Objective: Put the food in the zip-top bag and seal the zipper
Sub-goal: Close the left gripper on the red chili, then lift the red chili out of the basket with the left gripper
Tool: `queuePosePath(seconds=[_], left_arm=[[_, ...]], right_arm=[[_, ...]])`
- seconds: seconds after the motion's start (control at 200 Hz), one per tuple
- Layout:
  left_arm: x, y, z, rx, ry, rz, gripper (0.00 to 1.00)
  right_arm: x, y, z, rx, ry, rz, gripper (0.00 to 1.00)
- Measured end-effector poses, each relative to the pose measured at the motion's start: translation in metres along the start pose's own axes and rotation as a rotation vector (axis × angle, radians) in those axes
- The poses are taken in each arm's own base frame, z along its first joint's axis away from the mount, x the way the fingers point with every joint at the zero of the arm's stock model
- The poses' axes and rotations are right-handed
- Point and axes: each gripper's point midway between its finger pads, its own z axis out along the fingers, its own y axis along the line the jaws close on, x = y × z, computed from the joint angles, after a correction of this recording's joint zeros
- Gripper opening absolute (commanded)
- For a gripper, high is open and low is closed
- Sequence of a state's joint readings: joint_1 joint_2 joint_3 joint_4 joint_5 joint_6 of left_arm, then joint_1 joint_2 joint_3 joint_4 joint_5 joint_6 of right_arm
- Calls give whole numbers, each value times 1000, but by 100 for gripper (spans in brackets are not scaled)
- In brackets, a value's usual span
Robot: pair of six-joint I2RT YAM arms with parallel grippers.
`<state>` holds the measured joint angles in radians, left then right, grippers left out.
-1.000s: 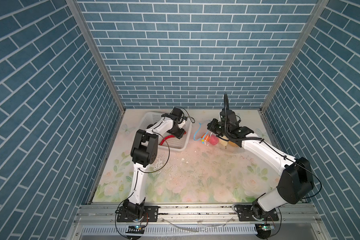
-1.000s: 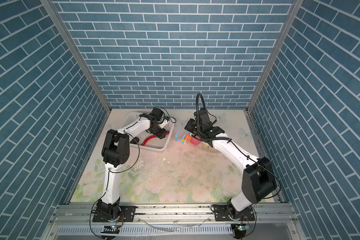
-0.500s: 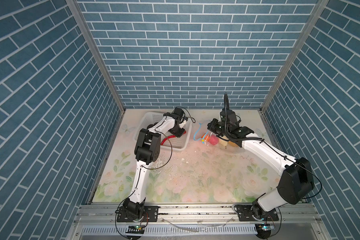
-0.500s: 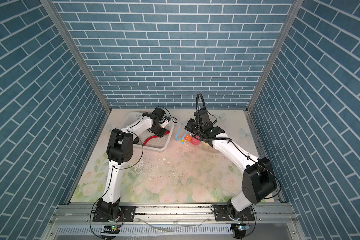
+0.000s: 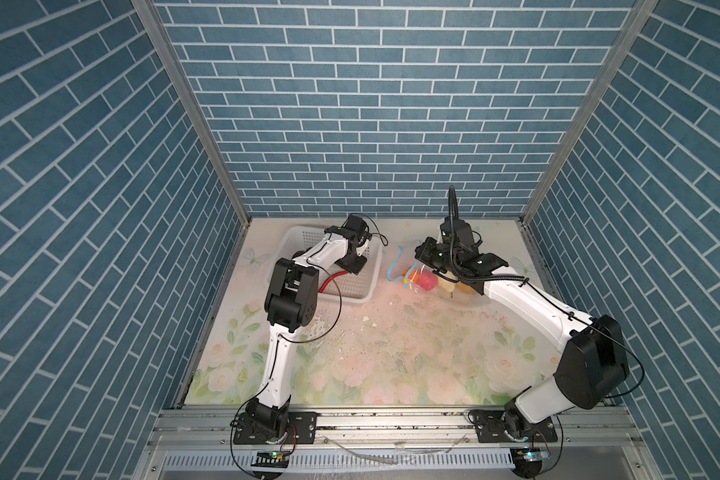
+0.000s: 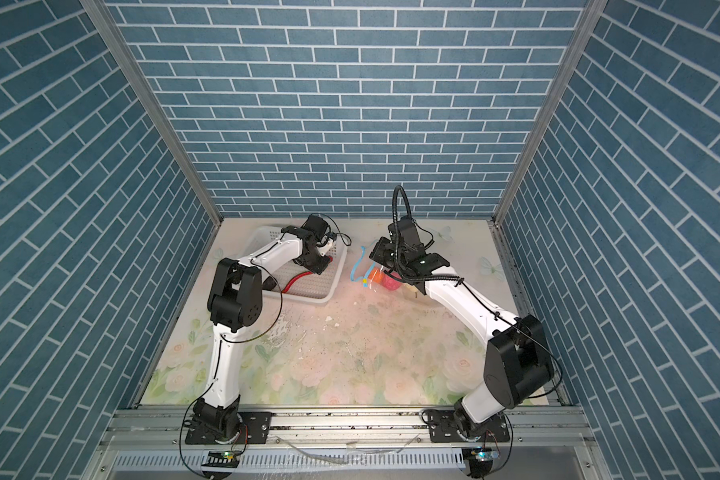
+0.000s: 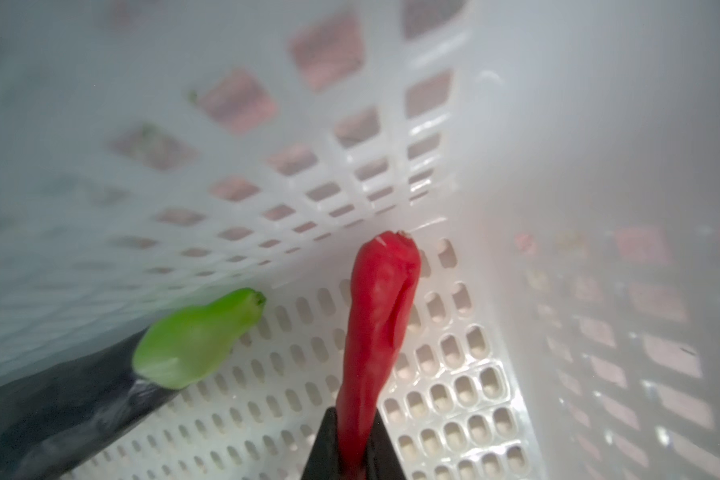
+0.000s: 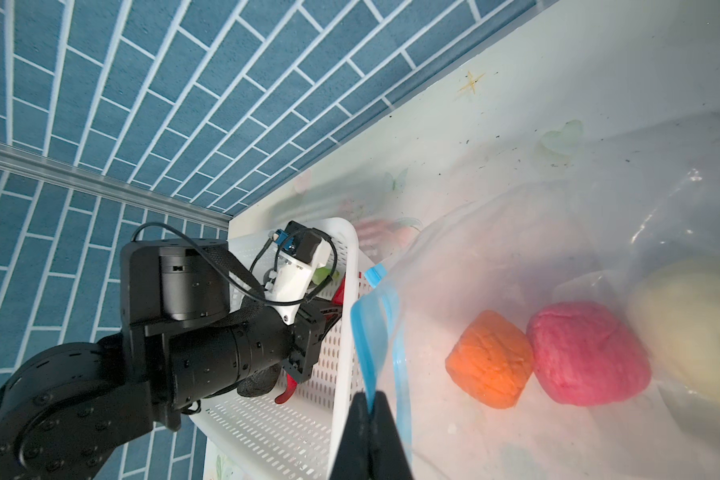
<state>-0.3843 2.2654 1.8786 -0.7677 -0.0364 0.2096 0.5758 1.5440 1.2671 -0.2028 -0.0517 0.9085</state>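
My left gripper point(image 7: 352, 451) is down inside the white basket point(image 7: 474, 166), shut on the lower part of the thin red chili point(image 7: 377, 328). The chili's thick end points at the basket's corner. My right gripper point(image 8: 368, 419) is shut on the light blue zipper point(image 8: 373, 328) and holds the clear zip-top bag point(image 8: 516, 249) open. Inside the bag lie an orange lump point(image 8: 491, 365), a pink lump point(image 8: 587, 353) and a cream lump point(image 8: 695, 332). In a top view the bag point(image 5: 425, 266) lies right of the basket point(image 5: 364, 293), with its yellow slider point(image 5: 405, 280) near the front.
A black piece with a green cap point(image 7: 192, 340) lies against the basket wall beside the chili. The basket stands at the back left of the flowered table point(image 5: 371, 353), close to the left brick wall. Small crumbs dot the table's middle.
My left gripper's jaws have closed on the red chili in the basket. The right arm and the bag have not moved.
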Motion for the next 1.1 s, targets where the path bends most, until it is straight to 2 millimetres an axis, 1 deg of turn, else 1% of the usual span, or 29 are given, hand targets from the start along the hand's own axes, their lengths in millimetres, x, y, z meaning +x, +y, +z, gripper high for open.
queuePosePath(seconds=[0.085, 0.275, 0.47, 0.575, 0.72, 0.875, 0.975, 1.1], left_arm=[[-3, 5, -11, -23, -19, -7, 8], [-14, 16, -44, -73, -81, -27, 7], [-16, 30, -78, -143, -140, -61, 7], [-22, 42, -106, -203, -199, -101, 7], [-37, 64, -152, -302, -316, -185, 7], [-62, 83, -198, -365, -460, -296, 4], [-75, 88, -222, -356, -550, -374, 2], [-84, 84, -246, -278, -668, -464, 2]], right_arm=[[0, 0, -1, 0, -2, 0, 0], [-2, 1, -3, -3, -10, 0, 0], [-3, 1, -3, -2, -11, 0, 0], [-3, 1, -3, -2, -11, 0, 0], [-3, 1, -3, 2, -14, -1, 0], [-5, -2, -3, 16, -24, -10, 0], [-9, 0, -5, 18, -35, -16, 0], [-16, 5, -9, 14, -54, -18, 0]])
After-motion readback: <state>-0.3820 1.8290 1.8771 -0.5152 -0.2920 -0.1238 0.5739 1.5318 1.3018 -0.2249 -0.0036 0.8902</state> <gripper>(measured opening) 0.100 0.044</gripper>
